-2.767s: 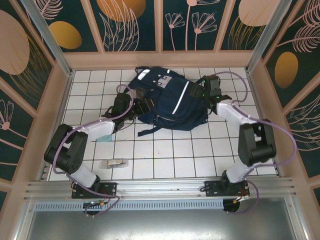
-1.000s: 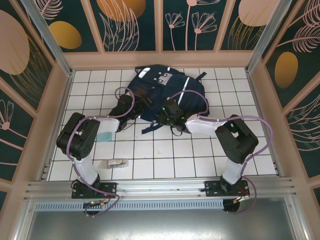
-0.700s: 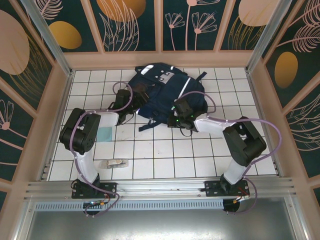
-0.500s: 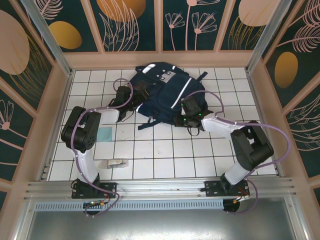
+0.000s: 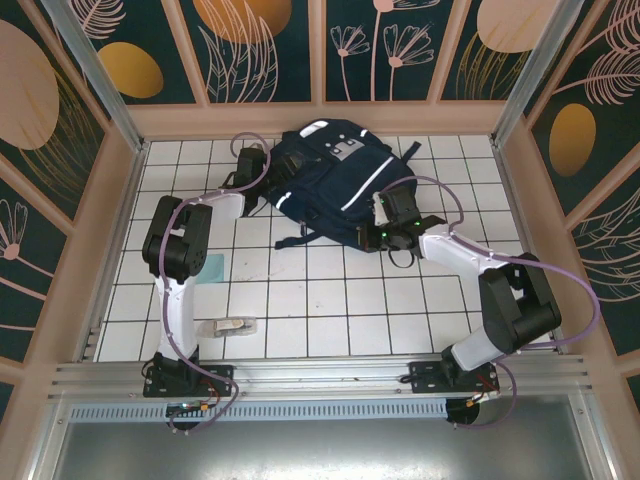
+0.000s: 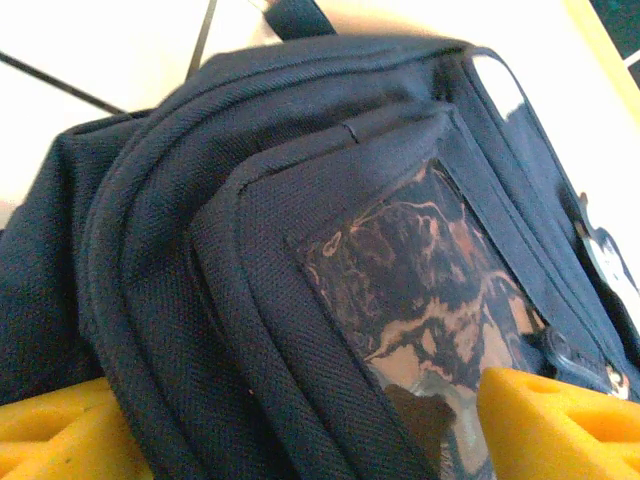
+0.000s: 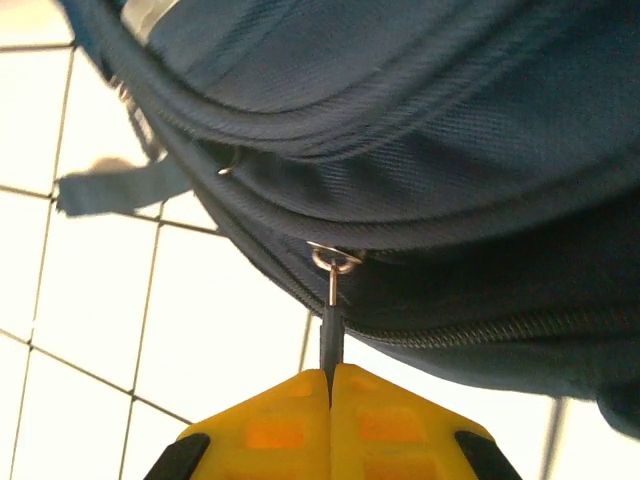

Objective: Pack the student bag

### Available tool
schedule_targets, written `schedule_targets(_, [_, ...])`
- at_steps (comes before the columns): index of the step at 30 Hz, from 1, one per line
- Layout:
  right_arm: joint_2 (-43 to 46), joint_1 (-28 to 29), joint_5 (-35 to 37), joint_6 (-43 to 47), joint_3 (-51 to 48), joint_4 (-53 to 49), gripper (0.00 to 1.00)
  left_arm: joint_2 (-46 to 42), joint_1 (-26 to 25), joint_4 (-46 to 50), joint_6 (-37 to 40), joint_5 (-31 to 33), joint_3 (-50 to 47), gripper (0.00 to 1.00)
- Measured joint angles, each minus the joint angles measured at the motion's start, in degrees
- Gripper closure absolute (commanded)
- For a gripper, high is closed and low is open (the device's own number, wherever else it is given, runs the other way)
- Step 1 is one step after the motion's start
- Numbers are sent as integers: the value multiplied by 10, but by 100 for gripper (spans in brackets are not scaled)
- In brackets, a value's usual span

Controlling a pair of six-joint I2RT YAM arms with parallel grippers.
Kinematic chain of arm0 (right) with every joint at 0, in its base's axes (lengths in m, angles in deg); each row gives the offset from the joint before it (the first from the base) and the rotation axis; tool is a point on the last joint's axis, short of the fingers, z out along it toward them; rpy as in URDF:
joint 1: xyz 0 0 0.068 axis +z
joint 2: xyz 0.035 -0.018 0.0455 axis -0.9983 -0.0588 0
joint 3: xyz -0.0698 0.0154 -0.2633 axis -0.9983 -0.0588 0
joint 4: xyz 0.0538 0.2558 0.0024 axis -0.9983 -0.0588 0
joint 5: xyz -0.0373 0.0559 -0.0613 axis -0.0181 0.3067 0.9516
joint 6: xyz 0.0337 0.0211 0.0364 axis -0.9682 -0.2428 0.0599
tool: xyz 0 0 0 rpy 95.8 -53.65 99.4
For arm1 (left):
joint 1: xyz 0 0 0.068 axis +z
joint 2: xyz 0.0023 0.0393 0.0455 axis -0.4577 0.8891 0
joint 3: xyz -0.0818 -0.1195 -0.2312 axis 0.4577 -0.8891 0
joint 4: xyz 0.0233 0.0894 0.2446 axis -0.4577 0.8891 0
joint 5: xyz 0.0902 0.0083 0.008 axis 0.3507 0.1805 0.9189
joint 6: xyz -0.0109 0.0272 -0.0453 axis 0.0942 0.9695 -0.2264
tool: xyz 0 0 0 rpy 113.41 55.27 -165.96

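Zipper pull (image 7: 333, 262) of student bag (image 5: 335, 185) pinched in right tool (image 7: 330, 375); left tool (image 6: 285, 405) straddles bag's side, spread wide.

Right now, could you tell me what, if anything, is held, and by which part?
The right fingers pinch the student bag's zipper pull. The left fingers straddle its side; a grip cannot be told.

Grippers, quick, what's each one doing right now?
Left gripper: fingers wide apart, straddling the side of the student bag.
Right gripper: closed on the bag's zipper pull.
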Motion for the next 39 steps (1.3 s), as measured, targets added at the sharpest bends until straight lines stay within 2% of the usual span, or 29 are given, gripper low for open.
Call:
schedule_targets(2, [-23,24,-15,-3,16,6,100,6,3,19,7,3,23,14])
schedule_targets(3, [-38,37,-24,-6,26,11,100,6,5,30,13,6,31,2])
schedule_targets(4, [-50,46,-31,-9,35,13,100,6,7,38,16,7,37,1])
schedule_targets(7, [-87,68,-58,-11,72,19,100,-14,11,61,26,4,26,1])
schedule_targets(11, [-122,79,-78,-10,117,15,100,-107,14,73,17,-24,-77,2])
schedule_targets(16, [-133,79,-79,-6,134,14,100,-245,3,22,-46,-75,-252,2])
schedule_targets(21, [-133,79,-78,-4,134,13,100,-265,-46,-30,-113,-101,-318,7])
schedule_targets(25, [-133,78,-82,-10,130,18,100,-235,-84,-91,-156,-106,-319,19])
schedule_targets(26, [-132,78,-84,-13,128,20,100,-222,-89,-109,-168,-106,-319,26])
schedule_targets(28, [-129,78,-86,-18,121,27,100,-197,-90,-139,-185,-106,-319,48])
schedule_targets(29, [-126,77,-87,-20,116,30,100,-185,-90,-156,-193,-106,-320,55])
schedule_targets(32, [-120,74,-88,-32,103,42,100,-160,-90,-199,-210,-107,-321,74])
schedule_targets(35, [-117,71,-90,-46,94,51,100,-148,-92,-231,-220,-111,-321,86])
schedule_targets(37, [-115,69,-92,-54,91,56,100,-145,-92,-238,-224,-113,-321,100])
schedule_targets(39, [-112,67,-92,-59,88,57,100,-145,-92,-245,-225,-115,-321,100])
